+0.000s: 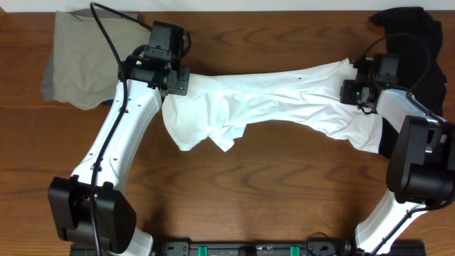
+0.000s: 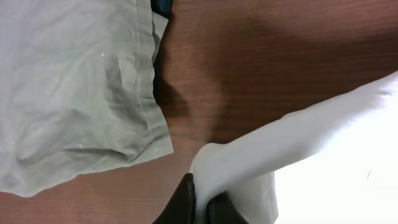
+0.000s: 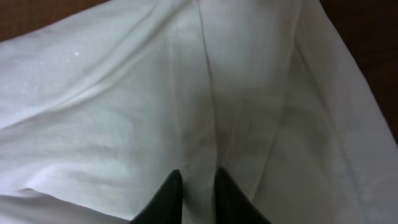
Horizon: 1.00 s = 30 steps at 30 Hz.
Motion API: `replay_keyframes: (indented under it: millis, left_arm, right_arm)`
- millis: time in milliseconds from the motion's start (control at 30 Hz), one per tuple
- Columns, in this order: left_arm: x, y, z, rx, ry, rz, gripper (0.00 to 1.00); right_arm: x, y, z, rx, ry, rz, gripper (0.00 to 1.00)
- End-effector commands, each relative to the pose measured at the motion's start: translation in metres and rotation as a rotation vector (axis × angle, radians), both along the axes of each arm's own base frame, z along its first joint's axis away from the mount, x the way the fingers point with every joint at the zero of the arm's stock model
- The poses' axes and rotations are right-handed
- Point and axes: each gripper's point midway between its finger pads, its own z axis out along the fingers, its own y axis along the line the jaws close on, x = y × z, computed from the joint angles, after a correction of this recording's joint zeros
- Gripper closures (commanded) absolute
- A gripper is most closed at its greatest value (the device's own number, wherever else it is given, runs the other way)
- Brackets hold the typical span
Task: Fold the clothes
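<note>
The shirt (image 1: 270, 103) lay stretched across the counter's (image 1: 284, 206) far half! The left end effector (image 1: 178, 80) clamped its left end near the khaki garment (image 1: 82, 60), and the right end effector (image 1: 353, 91) pinched a fold at the right end, likely tensioning the cloth flat for folding.

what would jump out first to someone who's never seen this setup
A white T-shirt stretched across the middle of the wooden table, with the left gripper pinching one end and the right gripper the other. Next, the khaki-tan garment lying at the far left corner and a black cloth heap at the far right corner.
</note>
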Motion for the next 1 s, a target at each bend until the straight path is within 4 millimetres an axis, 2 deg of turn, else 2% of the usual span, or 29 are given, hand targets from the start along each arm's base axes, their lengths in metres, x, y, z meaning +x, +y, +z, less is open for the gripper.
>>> replay_keyframes:
  millis: [0, 100, 167, 267, 367, 500, 600, 767, 867, 967]
  left_arm:
    - [0.003, 0.003, 0.005, 0.0, -0.016, 0.014, 0.94]
    - [0.003, 0.003, 0.005, 0.001, -0.015, 0.014, 0.94]
    - [0.004, 0.003, 0.005, 0.001, -0.018, 0.014, 0.94]
    - [0.006, 0.004, 0.009, 0.0, -0.037, 0.018, 0.94]
    - [0.006, 0.005, 0.031, -0.022, -0.082, 0.037, 0.94]
    - [-0.005, 0.008, 0.081, -0.054, -0.18, 0.049, 0.94]
    - [-0.021, 0.011, 0.117, -0.086, -0.267, 0.06, 0.94]
    - [-0.049, 0.018, 0.158, -0.112, -0.364, 0.059, 0.94]
    - [-0.064, 0.021, 0.175, -0.132, -0.406, 0.069, 0.94]
    - [-0.071, 0.023, 0.182, -0.14, -0.423, 0.072, 0.94]
  right_arm:
    - [-0.004, 0.004, -0.001, -0.008, 0.008, 0.005, 0.92]
    - [-0.006, 0.005, -0.003, -0.006, 0.018, 0.005, 0.99]
    - [-0.005, 0.005, -0.002, -0.006, 0.012, 0.005, 0.99]
    - [0.0, 0.001, 0.016, 0.008, -0.023, -0.03, 0.99]
    - [0.007, -0.004, 0.058, 0.08, -0.088, -0.08, 0.96]
    - [0.0, -0.015, 0.131, 0.129, -0.158, -0.103, 0.99]
    - [-0.019, -0.021, 0.188, 0.119, -0.203, -0.124, 0.99]
    - [-0.059, -0.017, 0.269, 0.095, -0.294, -0.134, 0.99]
    - [-0.08, -0.017, 0.3, 0.082, -0.34, -0.142, 0.99]
    - [-0.092, -0.015, 0.309, 0.079, -0.352, -0.144, 0.99]
